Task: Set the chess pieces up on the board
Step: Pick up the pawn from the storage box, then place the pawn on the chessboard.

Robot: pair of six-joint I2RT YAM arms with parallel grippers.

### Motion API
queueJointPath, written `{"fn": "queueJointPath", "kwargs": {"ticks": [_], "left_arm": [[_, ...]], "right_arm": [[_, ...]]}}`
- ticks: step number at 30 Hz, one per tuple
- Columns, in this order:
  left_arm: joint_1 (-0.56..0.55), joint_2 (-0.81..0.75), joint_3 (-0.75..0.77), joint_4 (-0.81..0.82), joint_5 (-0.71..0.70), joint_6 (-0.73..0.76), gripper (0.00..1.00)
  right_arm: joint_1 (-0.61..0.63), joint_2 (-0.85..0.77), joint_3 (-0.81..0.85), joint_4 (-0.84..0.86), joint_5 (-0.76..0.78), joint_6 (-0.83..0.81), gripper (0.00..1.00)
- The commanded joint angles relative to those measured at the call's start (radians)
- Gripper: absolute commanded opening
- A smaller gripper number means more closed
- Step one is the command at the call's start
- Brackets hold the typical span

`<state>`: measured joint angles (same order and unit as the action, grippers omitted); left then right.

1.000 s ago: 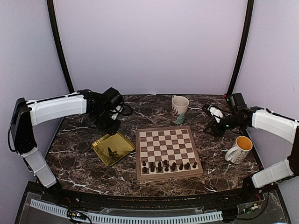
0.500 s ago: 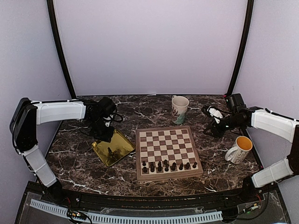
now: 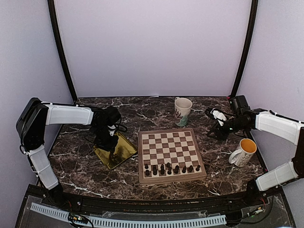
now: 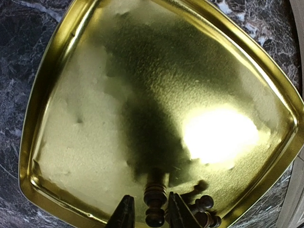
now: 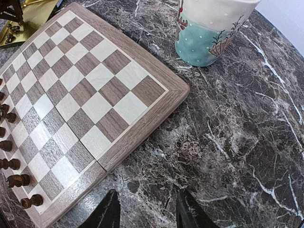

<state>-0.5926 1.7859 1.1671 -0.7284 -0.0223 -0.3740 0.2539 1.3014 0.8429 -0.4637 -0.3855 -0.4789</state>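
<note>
Along the lower edge of the square wooden chequered board (image 3: 172,154), at centre frame, stand about eight small dark chess pieces (image 3: 169,168), too tiny to count surely. Left of it, on the dark marbled counter (image 3: 76,166), one shiny gold square tray (image 3: 124,151) holds at least three more. The left end effector (image 4: 152,216) is narrowly spread astride one dark turned piece (image 4: 155,197), so a pick is in hand. It likely must next pinch, lift and carry boardward. At right, the right end effector (image 5: 148,213) hangs spread, empty. There are two mugs: a white yellow-lined mug (image 3: 243,152) and, farther up, a white-and-teal mug (image 3: 183,111).
</note>
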Motion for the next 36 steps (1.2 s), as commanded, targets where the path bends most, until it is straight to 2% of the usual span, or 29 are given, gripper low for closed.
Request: {"fn": "queueJointPath", "kwargs": {"ticks": [1, 11, 16, 23, 29, 36], "left_arm": [[0.004, -0.002, -0.02, -0.004, 0.015, 0.0, 0.25], [0.004, 0.0, 0.031, -0.046, -0.011, 0.025, 0.06], [0.002, -0.029, 0.093, -0.063, -0.029, 0.065, 0.04], [-0.015, -0.047, 0.194, -0.024, 0.033, 0.136, 0.04], [-0.148, 0.033, 0.364, -0.011, 0.083, 0.232, 0.05], [-0.306, 0.253, 0.62, -0.171, 0.045, 0.362, 0.07]], "right_arm": [[-0.004, 0.005, 0.004, 0.008, -0.014, -0.01, 0.41], [-0.004, 0.001, 0.005, 0.007, -0.015, -0.012, 0.41], [-0.004, 0.003, 0.004, 0.004, -0.018, -0.013, 0.4], [-0.004, -0.005, 0.003, 0.003, -0.018, -0.015, 0.4], [-0.004, -0.01, 0.002, 0.002, -0.018, -0.014, 0.4], [-0.004, -0.02, 0.002, 0.005, -0.016, -0.014, 0.4]]}}
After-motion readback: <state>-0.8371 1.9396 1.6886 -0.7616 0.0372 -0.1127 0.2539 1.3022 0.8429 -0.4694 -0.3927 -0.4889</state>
